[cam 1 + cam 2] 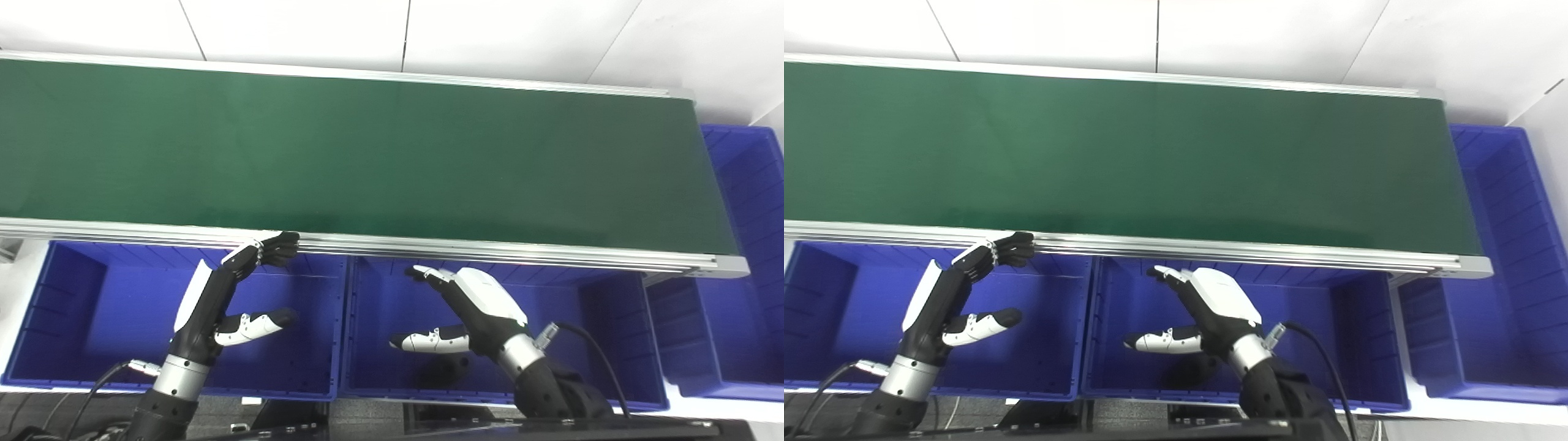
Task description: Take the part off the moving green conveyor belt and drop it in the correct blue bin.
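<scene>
Green belt [367, 147] lies bare ahead of us; we see no part on it, so we cannot say which hand is nearer. Our left hand [229, 294] and right hand [465, 312] hover open and empty over the two near bins [343, 318], just below the belt's rail.

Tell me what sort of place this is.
Probably a factory-style sorting station or a lab mock-up of one. A long green conveyor belt with aluminium rails runs above a row of blue bins, and both robot hands, left hand and right hand, hang open over them.
</scene>
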You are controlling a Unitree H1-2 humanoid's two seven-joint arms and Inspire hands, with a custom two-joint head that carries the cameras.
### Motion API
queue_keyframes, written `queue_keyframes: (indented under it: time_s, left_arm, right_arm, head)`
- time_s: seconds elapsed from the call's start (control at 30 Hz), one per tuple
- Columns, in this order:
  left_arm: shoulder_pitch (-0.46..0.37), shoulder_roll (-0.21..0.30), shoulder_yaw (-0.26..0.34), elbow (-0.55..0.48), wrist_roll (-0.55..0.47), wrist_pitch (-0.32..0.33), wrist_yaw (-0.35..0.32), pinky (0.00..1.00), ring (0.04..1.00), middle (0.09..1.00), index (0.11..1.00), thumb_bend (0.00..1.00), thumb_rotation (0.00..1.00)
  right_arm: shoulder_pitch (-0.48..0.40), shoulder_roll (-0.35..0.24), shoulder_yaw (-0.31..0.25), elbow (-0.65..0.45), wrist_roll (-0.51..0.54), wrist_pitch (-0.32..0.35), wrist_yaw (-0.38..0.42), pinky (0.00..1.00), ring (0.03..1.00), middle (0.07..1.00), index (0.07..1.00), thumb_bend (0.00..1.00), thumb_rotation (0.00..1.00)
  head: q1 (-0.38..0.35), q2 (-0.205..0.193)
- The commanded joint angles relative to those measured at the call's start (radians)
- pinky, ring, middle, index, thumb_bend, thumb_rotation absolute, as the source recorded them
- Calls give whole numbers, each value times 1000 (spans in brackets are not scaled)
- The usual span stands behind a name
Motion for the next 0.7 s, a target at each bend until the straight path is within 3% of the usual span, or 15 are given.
queue_keyframes:
  time_s: [0.0,0.13,0.27,0.43,0.53,0.67]
  left_arm:
    - [9,6,19,-24,-8,-16,-14,657,707,747,749,760,656]
    - [12,9,24,-11,-3,-16,-30,663,711,748,750,757,651]
    - [8,24,3,10,33,-16,-11,677,723,757,763,752,666]
    - [0,37,-33,43,46,-16,13,681,729,769,775,756,667]
    - [-10,45,-57,59,59,-16,34,688,737,777,783,753,659]
    - [-40,67,-110,88,103,-16,94,700,751,791,798,744,670]
  right_arm:
    - [38,13,7,-57,28,-56,-54,953,1000,932,898,717,614]
    - [120,36,20,-97,120,-126,-141,836,948,925,907,711,624]
    - [193,51,41,-92,218,-225,-219,814,920,923,923,711,619]
    - [237,79,49,38,276,-391,-364,753,872,914,923,700,523]
    - [237,83,39,102,281,-433,-412,764,876,919,933,704,469]
    - [225,86,18,183,337,-512,-469,742,859,916,950,767,471]
  head:
    - [8,-15]
    - [29,-39]
    - [51,-86]
    - [82,-168]
    - [89,-201]
    - [99,-251]
